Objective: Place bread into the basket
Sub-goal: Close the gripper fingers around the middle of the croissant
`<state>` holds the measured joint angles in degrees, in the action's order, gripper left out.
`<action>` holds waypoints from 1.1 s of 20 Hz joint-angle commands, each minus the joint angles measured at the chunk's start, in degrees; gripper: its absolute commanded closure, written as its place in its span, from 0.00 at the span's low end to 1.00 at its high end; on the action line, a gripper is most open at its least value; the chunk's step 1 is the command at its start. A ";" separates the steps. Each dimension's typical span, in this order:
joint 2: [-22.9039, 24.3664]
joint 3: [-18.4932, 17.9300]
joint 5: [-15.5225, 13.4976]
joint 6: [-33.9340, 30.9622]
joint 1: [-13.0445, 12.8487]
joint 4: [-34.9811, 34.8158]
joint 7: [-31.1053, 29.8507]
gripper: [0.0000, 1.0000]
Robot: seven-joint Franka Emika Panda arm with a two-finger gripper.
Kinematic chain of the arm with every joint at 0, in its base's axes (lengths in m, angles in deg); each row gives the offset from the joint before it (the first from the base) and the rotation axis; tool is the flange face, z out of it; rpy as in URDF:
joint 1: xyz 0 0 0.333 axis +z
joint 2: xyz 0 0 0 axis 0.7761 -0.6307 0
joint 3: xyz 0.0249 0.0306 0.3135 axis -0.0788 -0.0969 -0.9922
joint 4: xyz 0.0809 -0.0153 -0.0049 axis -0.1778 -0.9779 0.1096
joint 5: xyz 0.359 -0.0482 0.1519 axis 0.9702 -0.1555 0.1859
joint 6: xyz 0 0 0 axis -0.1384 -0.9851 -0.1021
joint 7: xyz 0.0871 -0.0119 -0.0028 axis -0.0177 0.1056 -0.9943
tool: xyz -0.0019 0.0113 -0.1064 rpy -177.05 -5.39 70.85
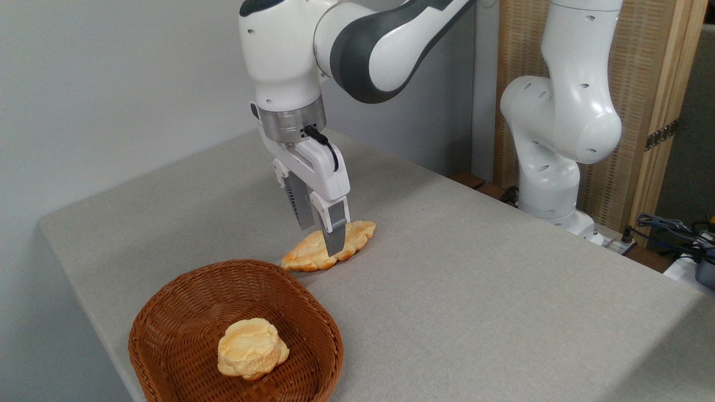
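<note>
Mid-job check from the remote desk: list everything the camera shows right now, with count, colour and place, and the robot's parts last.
bread: one, golden-yellow, long and flat, on the table just beyond the basket, below the gripper's fingers.
basket: one, reddish-brown wicker, near front left edge of table.
bun: one, pale yellow, round, inside the basket.
table: one, grey cloth-covered.
cables: several, dark, far right beyond the table.
slatted panel: one, light wood, behind the arm's base.
arm: one, white and grey, base at right, reaching left over the table.
gripper: one, white with grey fingers, pointing down, hovering above the bread; grip not yet clearly closed.
</note>
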<state>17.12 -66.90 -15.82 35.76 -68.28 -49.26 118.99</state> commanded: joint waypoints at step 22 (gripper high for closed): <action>-5.64 0.59 -0.33 2.88 -4.68 -0.82 0.07 0.61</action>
<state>11.62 -66.14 -15.82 38.29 -72.65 -50.31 118.98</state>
